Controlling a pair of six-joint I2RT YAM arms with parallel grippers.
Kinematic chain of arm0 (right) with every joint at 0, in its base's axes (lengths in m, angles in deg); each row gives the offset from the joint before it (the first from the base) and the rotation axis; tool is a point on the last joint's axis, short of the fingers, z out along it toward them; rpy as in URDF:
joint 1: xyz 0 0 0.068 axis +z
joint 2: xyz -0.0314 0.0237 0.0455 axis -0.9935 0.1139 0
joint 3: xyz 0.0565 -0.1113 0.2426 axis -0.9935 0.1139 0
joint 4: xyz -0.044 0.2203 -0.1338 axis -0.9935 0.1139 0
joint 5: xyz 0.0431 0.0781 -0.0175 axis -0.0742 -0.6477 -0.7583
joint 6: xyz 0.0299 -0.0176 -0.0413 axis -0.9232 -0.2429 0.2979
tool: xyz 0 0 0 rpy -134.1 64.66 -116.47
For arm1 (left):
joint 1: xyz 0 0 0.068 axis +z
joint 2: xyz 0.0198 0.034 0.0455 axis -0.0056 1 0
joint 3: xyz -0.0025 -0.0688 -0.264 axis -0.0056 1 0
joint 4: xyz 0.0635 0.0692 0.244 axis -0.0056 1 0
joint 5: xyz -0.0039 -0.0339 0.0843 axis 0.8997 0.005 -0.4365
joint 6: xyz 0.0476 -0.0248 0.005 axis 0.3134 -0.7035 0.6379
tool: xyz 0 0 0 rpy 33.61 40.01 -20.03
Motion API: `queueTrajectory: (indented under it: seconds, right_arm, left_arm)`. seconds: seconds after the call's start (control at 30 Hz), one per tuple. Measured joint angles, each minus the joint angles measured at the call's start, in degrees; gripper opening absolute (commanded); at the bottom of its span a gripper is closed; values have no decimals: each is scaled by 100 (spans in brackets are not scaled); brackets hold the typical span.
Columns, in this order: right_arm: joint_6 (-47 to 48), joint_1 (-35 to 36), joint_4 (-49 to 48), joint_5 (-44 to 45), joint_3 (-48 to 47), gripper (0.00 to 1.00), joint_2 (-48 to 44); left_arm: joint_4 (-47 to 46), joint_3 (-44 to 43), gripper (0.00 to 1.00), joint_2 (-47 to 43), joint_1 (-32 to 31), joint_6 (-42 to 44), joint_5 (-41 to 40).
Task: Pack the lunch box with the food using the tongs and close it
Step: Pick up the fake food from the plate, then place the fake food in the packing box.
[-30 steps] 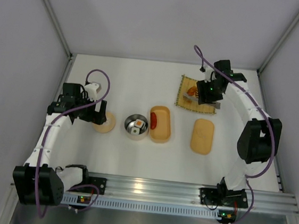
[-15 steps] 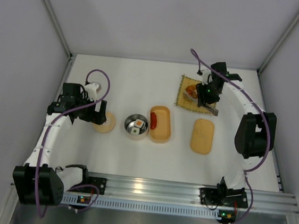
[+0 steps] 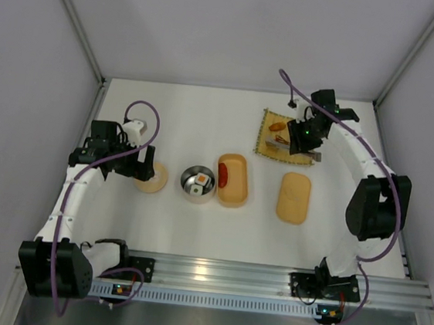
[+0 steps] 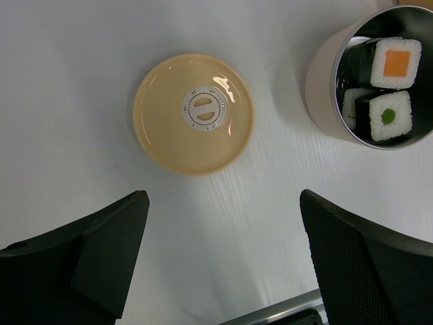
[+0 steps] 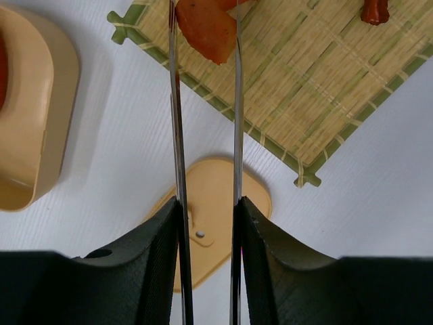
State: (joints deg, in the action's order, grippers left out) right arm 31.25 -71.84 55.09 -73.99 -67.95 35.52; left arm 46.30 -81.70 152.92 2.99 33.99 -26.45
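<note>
My right gripper (image 5: 206, 203) is shut on the tongs (image 5: 177, 135), pressing the two metal arms towards each other. The arms reach out over the bamboo mat (image 5: 304, 74), and their far ends flank an orange-red food piece (image 5: 203, 27). Another small food piece (image 5: 374, 10) lies further along the mat. In the top view the lunch box (image 3: 230, 201) stands open in the middle with a red piece (image 3: 223, 174) inside. Its lid (image 3: 293, 197) lies to the right. My left gripper (image 4: 223, 200) is open and holds nothing.
A round tan lid (image 4: 193, 114) lies on the table just ahead of my left gripper. Beside it stands a metal bowl (image 4: 318, 81) that holds sushi rolls (image 4: 396, 62). Grey walls close in the table on three sides.
My right gripper has closed further on the tongs, bringing their arms closer together around the orange-red piece, and its wrist has shifted over the mat. The left arm has not moved.
</note>
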Motion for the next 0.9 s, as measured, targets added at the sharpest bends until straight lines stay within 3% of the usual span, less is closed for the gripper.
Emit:
queueTrajectory:
  seconds: [0.5, 0.9]
  right_arm:
    - [695, 160, 391, -732, 570, 16, -1362]
    - [1097, 1261, 688, -1115, 1172, 18, -2079]
  left_arm:
    - [2, 0, 98, -2, 0, 0, 17]
    - [4, 0, 98, -2, 0, -2, 22]
